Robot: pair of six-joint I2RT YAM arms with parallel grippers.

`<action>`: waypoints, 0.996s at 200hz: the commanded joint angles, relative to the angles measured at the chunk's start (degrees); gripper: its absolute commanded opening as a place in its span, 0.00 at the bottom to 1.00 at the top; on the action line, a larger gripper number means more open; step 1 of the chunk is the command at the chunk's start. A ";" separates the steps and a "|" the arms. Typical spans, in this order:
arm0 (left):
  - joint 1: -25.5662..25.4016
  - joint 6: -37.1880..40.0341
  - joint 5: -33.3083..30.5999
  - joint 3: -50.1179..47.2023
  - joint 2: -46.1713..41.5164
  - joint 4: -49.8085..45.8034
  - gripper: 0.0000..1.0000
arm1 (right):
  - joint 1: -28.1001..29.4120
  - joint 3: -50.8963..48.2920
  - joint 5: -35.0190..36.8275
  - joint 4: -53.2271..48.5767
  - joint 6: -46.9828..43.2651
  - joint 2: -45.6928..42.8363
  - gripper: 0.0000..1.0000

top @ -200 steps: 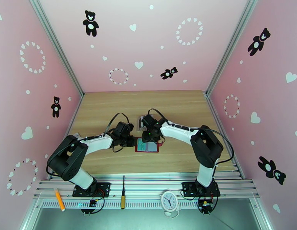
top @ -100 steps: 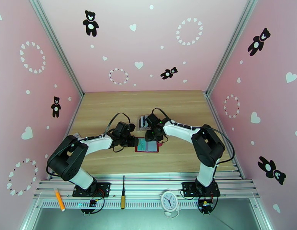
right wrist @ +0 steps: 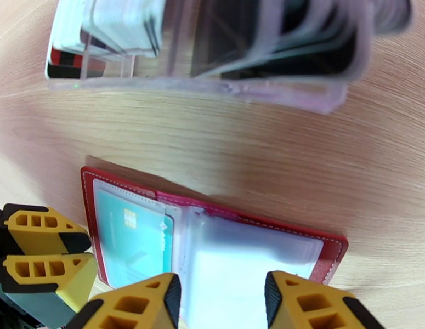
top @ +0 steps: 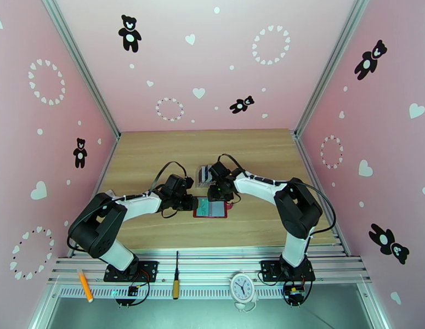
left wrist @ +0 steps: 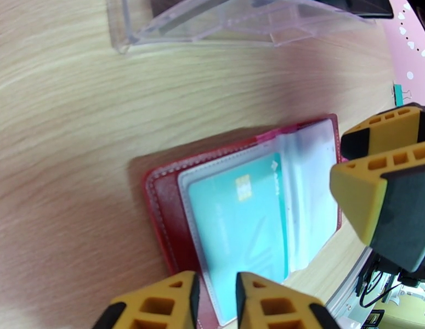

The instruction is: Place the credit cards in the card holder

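While the card holder (top: 210,208) is lying open on the table (top: 256,154), a teal credit card (left wrist: 239,226) is sitting in its left pocket. The left gripper (left wrist: 215,282) is standing at that edge with its fingers narrowly apart; whether they are clamping anything cannot be told. The right gripper (right wrist: 220,281) is hovering over the right pockets with its fingers spread, near the clear rack (right wrist: 212,67).

Clear rack (left wrist: 212,23) on wooden table (top: 157,149) — clock (top: 242,286), screwdriver (top: 176,278), orange pen (top: 85,285) nearer

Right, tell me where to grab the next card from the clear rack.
Take a card by its upper edge, probably from above: the cards sit on edge in the clear rack, so their tops are free while the slot walls guard the sides. Pinch across the flat faces.
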 commanded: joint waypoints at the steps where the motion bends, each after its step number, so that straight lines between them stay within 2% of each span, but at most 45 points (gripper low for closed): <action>1: -0.59 0.66 -0.12 1.04 1.33 -1.18 0.29 | -0.24 -0.31 -0.65 0.25 -0.71 0.28 0.47; 107: -0.58 0.79 -0.13 1.57 2.47 -1.69 0.30 | -0.59 -0.21 -0.40 0.00 -1.01 1.95 0.47; 199: -0.58 0.84 -1.16 1.74 2.58 -2.28 0.37 | -0.95 -1.16 0.74 0.17 -1.04 2.45 0.47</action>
